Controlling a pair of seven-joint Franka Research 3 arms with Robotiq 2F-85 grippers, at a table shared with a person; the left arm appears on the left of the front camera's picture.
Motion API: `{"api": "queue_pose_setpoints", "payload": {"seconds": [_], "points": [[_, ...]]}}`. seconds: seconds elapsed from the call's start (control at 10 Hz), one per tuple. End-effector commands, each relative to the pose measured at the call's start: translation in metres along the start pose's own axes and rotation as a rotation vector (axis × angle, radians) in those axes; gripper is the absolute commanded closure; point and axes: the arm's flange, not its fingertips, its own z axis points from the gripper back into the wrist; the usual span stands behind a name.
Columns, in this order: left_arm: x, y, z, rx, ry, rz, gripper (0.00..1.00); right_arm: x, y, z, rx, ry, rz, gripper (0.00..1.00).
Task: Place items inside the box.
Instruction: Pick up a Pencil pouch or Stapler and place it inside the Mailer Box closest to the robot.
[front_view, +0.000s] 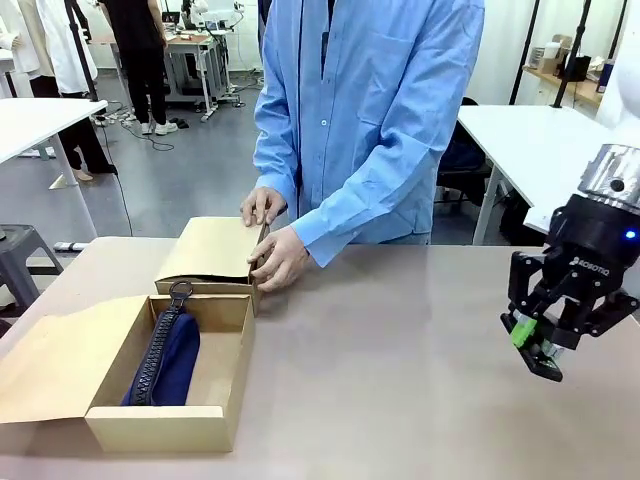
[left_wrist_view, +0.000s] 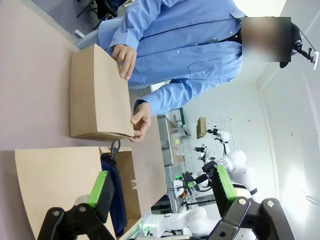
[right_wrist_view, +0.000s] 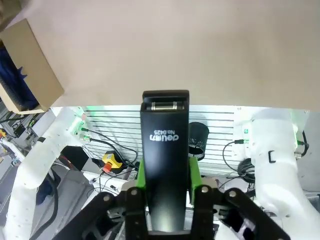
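Right pincer (front_view: 538, 352), frame right, grips a black stapler (right_wrist_view: 165, 150), likely mid-carry, and must next cross to the open box (front_view: 150, 428) lower left, while the left pincer (left_wrist_view: 162, 184) gapes empty.

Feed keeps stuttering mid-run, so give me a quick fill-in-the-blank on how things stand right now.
1. The right gripper is shut on a black ____.
2. The open box holds a ____ zip pouch.
3. The person's hands rest on the second box, which is ____.
4. The left gripper is ____, holding nothing.
Missing words: stapler; navy; closed; open.
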Motion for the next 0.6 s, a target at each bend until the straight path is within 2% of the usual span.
{"api": "queue_pose_setpoints", "payload": {"seconds": [0.0,0.3,0.4,0.5], "points": [[-0.001,-0.002,-0.001,-0.016,-0.003,-0.019,0.0,0.005,0.008,0.0,-0.02,0.011,-0.045,0.63],[-0.001,-0.002,-0.001,-0.016,-0.003,-0.019,0.0,0.008,0.022,-0.002,-0.018,0.006,-0.001,0.63],[-0.001,-0.002,-0.001,-0.016,-0.003,-0.019,0.0,0.011,0.044,-0.007,-0.035,0.003,0.033,0.63],[-0.001,-0.002,-0.001,-0.016,-0.003,-0.019,0.0,0.021,0.081,-0.018,-0.059,-0.013,0.044,0.63]]}}
